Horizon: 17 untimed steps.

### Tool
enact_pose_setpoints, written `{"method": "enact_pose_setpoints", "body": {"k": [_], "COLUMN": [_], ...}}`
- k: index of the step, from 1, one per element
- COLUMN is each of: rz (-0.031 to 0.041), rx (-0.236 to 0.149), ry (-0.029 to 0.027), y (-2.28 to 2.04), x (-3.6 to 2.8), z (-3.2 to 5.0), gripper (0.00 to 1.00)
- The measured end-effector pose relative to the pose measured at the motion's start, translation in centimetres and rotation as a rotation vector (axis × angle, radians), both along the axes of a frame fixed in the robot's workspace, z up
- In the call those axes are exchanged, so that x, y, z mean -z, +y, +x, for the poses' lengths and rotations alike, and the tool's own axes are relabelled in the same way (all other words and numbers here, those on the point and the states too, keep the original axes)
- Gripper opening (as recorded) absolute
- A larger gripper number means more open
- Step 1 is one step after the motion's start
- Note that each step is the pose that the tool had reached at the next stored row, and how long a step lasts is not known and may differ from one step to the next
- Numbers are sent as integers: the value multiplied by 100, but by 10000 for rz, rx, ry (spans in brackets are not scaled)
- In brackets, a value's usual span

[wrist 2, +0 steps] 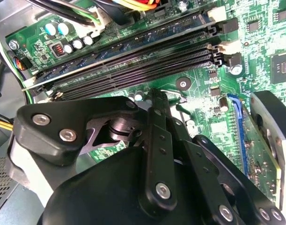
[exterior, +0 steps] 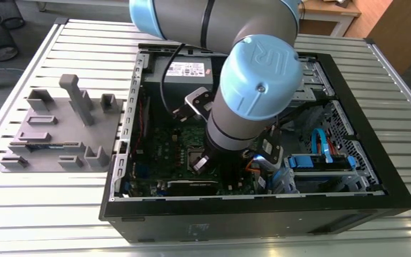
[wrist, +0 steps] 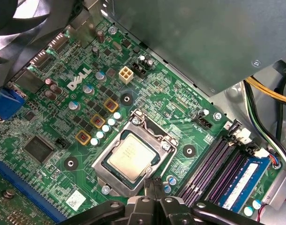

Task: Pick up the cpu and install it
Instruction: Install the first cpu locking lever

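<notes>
Because the cpu (wrist: 132,157) lies flat and square inside the socket frame (wrist: 103,165) on the motherboard (wrist: 180,136), silvery top facing up, I judge it to be seated where the task wants it. The gripper (wrist: 154,185) hangs just beside the frame's edge, on the side toward the memory slots (wrist: 213,164). Its two fingers are pressed together with nothing between them, so it carries no part. The arm (exterior: 252,91) reaches steeply down into the open computer case (exterior: 263,222), which is why both wrist cameras look so closely onto the board.
</notes>
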<state>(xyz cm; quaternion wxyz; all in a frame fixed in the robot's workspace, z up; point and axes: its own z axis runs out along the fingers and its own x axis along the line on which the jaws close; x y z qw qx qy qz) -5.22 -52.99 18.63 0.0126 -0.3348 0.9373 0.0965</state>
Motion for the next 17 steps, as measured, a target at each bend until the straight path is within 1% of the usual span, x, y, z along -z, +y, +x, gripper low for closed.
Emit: {"method": "enact_pose_setpoints", "body": {"k": [6, 17], "rz": [26, 28], "rx": [1, 11], "ry": [1, 1], "y": [-3, -48], "x": [0, -10], "z": [-11, -11], "gripper": [11, 11]}}
